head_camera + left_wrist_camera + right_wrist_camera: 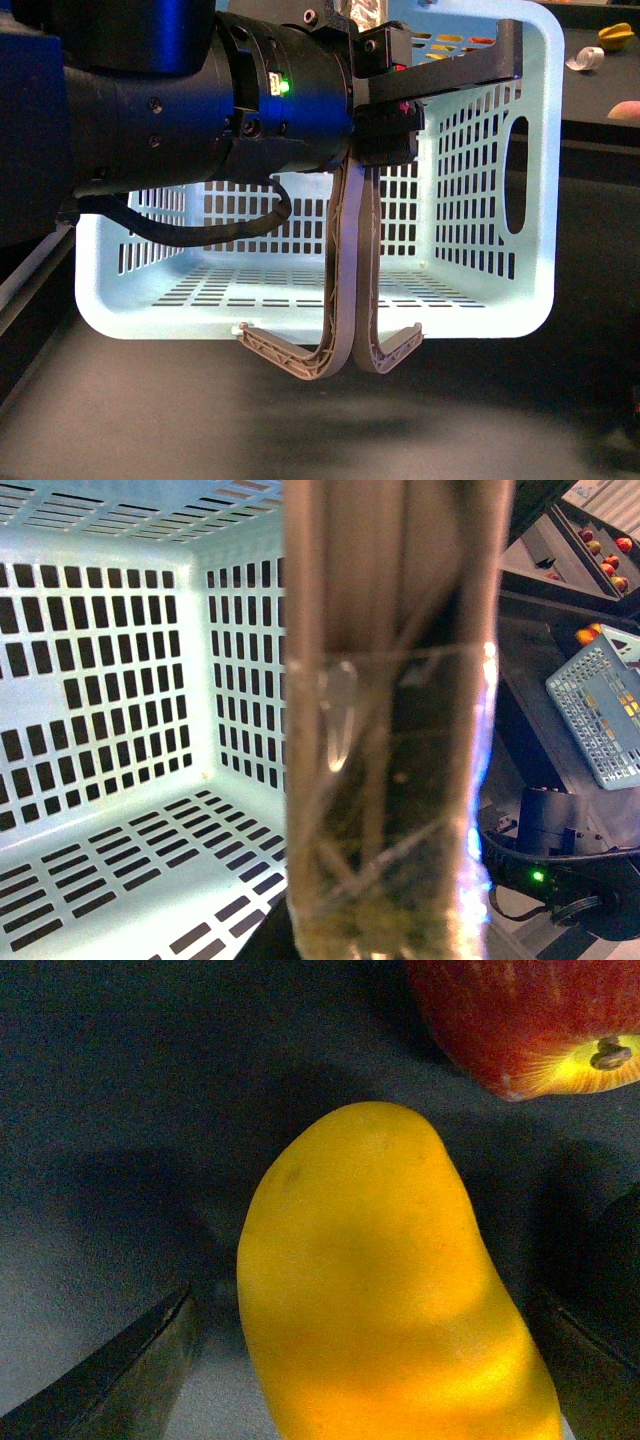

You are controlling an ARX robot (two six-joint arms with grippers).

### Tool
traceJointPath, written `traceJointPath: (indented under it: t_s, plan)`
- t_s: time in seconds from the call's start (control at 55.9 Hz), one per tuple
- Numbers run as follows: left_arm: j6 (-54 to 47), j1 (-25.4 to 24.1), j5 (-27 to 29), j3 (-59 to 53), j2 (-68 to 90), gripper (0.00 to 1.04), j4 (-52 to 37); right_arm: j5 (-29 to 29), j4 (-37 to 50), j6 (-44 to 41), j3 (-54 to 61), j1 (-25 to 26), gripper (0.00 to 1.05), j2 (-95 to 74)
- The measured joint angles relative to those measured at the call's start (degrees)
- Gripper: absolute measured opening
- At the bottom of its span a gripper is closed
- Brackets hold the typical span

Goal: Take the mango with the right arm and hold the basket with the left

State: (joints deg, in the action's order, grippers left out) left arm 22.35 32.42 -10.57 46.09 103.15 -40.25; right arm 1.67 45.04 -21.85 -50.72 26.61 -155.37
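Dim surroundings, bright basket [541, 230], blurred close-ups

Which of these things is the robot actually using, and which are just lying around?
In use: mango, right tool open around it; basket, rim clamped by left tool.
Lying about: red apple beside the mango; yellow fruit behind the basket; smaller crate.

1. The left arm [170, 110] is a bulky black cylinder with a blue sheen along its top.
2. A small green light [283, 87] glows on its side, beside a tiny white marking.
3. Dark round screws [155, 103] dot the casing.
4. A ribbed black cable [215, 232] loops beneath it.
5. The left gripper [395, 97] is black and blocky, with small red marks.
6. The right gripper [362, 1300] has dark, flat fingers [110, 1385] with paler edges.
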Motion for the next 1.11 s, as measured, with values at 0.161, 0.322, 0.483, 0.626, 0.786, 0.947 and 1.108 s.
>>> traceJointPath:
  t_s: [0.161,0.322,0.483,0.626,0.786,0.947,1.108]
  plan:
    - [0.0,0.0,0.0,0.0,0.0,0.06,0.0,-0.1,0.1,-1.5,0.3,0.1,0.87,0.0]
    - [0.0,0.0,0.0,0.0,0.0,0.06,0.0,1.0,0.5,-2.0,1.7,0.4,0.68,0.4]
    - [0.0,0.0,0.0,0.0,0.0,0.06,0.0,4.6,0.5,-1.2,5.6,0.4,0.6,4.8]
    - [0.0,0.0,0.0,0.0,0.0,0.06,0.0,10.1,1.0,3.2,12.0,-1.5,0.6,15.4]
    - [0.0,0.0,0.0,0.0,0.0,0.06,0.0,15.8,-0.2,9.7,16.9,-4.9,0.6,26.6]
    - [0.0,0.0,0.0,0.0,0.0,0.06,0.0,20.9,-4.0,18.4,21.3,-10.8,0.6,43.8]
    - [0.0,0.0,0.0,0.0,0.0,0.06,0.0,21.0,-7.3,26.3,22.1,-20.0,0.6,60.8]
